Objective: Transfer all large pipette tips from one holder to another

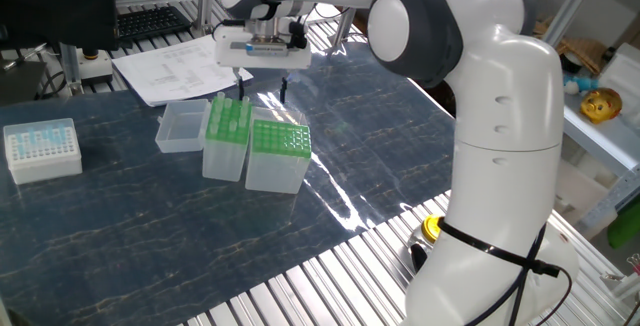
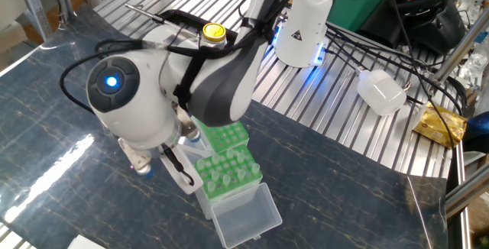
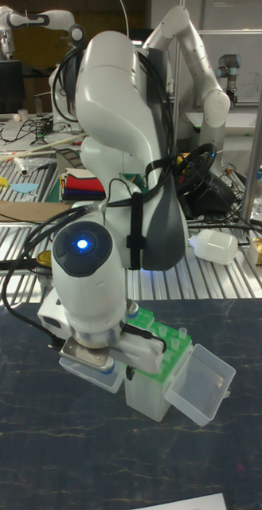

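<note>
A robotics lab, going by the dark marble-patterned counter [image 1: 150,226] on aluminium framing, pipette-tip boxes [image 1: 276,153], a keyboard [image 1: 150,21], printed sheets [image 1: 175,69], tangled cables [image 2: 397,50] and further robot arms [image 3: 198,72] behind.

Gripper [image 1: 261,90] fingertips: hidden behind the wrist in the tall fixed view.
Wider green-grid box [image 2: 225,136]: largely covered by the arm in the other fixed view.
Large pipette tips [image 2: 227,174]: several in the green rack.
White box [image 1: 42,150] tips: too small to resolve.
Clear tray [image 3: 199,387]: empty.
</note>
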### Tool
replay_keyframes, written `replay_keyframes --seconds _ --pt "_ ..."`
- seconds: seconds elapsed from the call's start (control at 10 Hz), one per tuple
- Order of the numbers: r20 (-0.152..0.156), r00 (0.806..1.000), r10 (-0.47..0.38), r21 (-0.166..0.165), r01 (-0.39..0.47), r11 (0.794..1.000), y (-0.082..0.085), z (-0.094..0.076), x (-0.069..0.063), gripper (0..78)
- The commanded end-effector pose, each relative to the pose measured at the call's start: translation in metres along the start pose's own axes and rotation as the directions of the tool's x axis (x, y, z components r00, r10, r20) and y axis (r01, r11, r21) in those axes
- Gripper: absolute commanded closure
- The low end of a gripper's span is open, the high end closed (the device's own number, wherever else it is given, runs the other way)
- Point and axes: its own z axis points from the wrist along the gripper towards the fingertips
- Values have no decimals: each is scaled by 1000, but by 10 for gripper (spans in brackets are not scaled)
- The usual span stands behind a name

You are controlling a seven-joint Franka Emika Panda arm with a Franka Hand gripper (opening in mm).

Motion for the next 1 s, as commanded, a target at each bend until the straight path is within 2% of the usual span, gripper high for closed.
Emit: replay_keyframes --seconds 0.1,0.2,0.4,0.5,1.0 --pt "3 1000 20 -1 -20 1000 10 2 2 1" --pt "4 999 34 -4 -34 999 20 5 4 1" --pt "5 999 49 -14 -49 999 27 8 7 1" --pt "1 998 64 -40 -64 997 34 10 11 1" --pt "-4 996 87 -49 -87 995 44 9 20 1"
